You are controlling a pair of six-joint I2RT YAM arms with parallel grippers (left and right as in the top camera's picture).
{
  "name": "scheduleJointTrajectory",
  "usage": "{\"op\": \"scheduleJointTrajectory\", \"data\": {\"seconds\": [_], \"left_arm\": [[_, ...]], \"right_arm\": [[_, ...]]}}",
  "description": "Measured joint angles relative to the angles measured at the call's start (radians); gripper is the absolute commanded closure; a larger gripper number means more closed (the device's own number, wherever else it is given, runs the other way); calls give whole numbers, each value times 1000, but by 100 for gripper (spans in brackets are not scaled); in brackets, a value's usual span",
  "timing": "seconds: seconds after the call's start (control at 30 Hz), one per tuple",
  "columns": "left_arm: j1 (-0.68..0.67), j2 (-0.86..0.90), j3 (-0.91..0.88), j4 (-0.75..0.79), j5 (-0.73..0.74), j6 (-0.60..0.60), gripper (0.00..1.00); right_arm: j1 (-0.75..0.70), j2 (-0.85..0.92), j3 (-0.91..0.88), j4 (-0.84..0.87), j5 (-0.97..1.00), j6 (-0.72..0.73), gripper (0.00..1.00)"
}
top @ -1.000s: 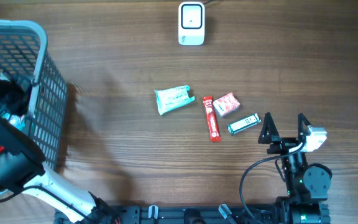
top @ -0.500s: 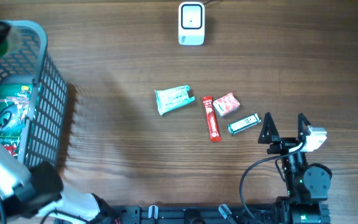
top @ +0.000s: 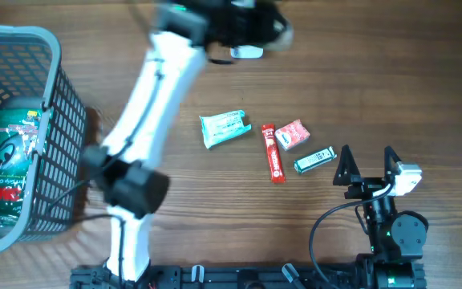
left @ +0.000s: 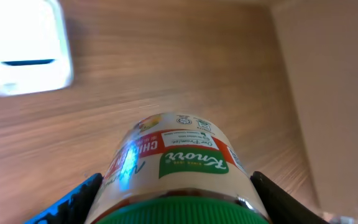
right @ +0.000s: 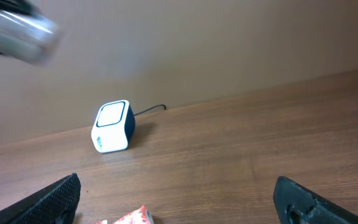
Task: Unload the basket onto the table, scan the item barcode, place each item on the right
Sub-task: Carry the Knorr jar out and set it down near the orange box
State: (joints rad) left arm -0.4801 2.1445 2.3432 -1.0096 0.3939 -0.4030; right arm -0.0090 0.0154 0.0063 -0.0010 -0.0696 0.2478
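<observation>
We see even, soft light on the wooden surface [top: 423,80], left arm [top: 165,72] smeared by motion blur, scanner [left: 23,56] glaring white, out of focus.

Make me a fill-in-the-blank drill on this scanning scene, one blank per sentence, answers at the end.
1. The left pincer holds a jar whose lid is ____.
2. The jar's label bears the brand name ____.
3. The right pincer stands ____ and holds nothing.
4. The grey basket with a green package inside stands on the robot's ____ side.

Missing words: green; Knorr; open; left
</observation>
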Motion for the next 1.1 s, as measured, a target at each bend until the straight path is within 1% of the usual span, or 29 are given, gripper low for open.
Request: {"op": "scheduleJointTrajectory", "data": {"seconds": [0.2, 0.37, 0.43, 0.53, 0.67, 0.7, 0.77, 0.8, 0.87, 1.1], "left_arm": [[-185, 237, 0, 146, -28, -3, 37], [-274, 334, -1, 174, -56, -3, 36], [-303, 381, -1, 168, -62, -3, 34], [-328, 421, -1, 107, -74, -2, 30], [-336, 421, 1, -35, -136, 23, 30], [-336, 421, 1, -101, -163, 48, 29], [-335, 421, 1, -163, -185, 69, 17], [-334, 421, 2, -190, -197, 79, 0], [-335, 422, 1, -229, -222, 91, 0], [-334, 396, 35, -230, -259, 95, 0]], "right_arm": [[0, 0, 0, 0, 0, 0, 0], [0, 0, 0, 0, 0, 0, 0], [0, 0, 0, 0, 0, 0, 0], [0, 0, 0, 0, 0, 0, 0], [0, 0, 0, 0, 0, 0, 0], [0, 0, 0, 0, 0, 0, 0], [0, 0, 0, 0, 0, 0, 0], [0, 0, 0, 0, 0, 0, 0], [0, 0, 0, 0, 0, 0, 0], [0, 0, 0, 0, 0, 0, 0]]}}
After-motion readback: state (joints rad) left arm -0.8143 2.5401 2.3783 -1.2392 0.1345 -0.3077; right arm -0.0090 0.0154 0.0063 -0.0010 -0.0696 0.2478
